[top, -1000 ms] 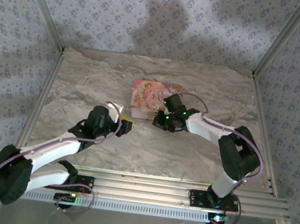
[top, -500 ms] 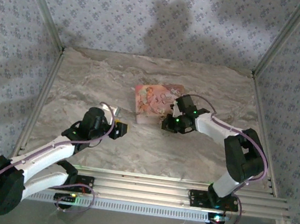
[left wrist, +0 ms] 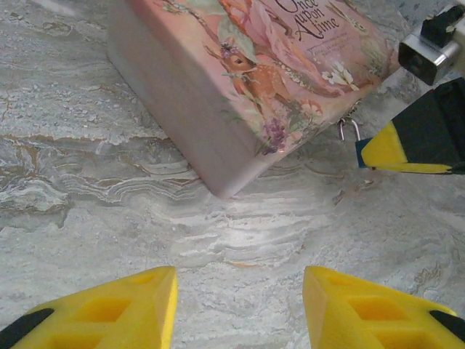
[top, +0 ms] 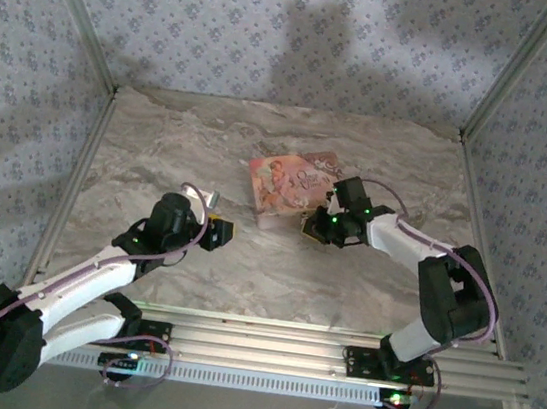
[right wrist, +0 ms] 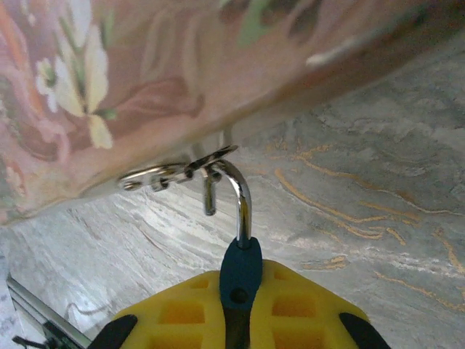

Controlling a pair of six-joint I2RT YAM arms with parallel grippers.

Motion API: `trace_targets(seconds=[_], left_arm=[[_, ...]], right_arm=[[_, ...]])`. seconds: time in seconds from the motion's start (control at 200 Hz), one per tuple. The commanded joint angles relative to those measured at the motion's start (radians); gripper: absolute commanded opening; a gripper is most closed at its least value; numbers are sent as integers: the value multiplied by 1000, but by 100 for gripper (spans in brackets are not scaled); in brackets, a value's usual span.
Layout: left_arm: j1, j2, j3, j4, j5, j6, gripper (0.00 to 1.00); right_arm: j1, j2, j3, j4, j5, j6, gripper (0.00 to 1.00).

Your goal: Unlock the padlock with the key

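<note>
The top view is dim and soft, with a bluish cast, and broad blurry shadows lie on the wall (top: 317, 29) far beyond both my pincers. Just ahead of my left pincer (left wrist: 240, 309), a white glare washes out the table (left wrist: 240, 233). Above my right pincer (right wrist: 240, 320) the box (right wrist: 109, 87) is out of focus, while the shackle (right wrist: 245, 196) of the padlock (right wrist: 240, 273) glints sharply.

A pink floral box (top: 282, 180) lies askew on the marbled grey table (top: 161, 139) — patterned walls (top: 276, 33) behind.
</note>
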Motion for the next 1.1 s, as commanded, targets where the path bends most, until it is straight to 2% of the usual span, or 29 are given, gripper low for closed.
trace_targets(seconds=[0.0,0.205,0.475,0.729,0.904,0.989,1.094], left_arm=[[7,-5,26,14,-4,-6,49],[7,-16,35,-14,-5,7,49],[7,-17,32,-17,-10,5,49],[5,-27,22,-28,-10,3,49],[5,-40,28,-43,-10,7,49],[6,-42,35,-53,-10,12,48],[6,-50,36,-56,-10,13,48]], right_arm=[[5,-36,2,42,42,72,0],[3,-68,-22,86,53,134,0],[-10,-87,-39,101,137,185,0],[-53,-48,-148,315,166,340,0],[-53,-9,-137,358,166,386,0],[-53,-26,-125,365,206,383,0],[-57,-32,-71,293,269,328,0]])
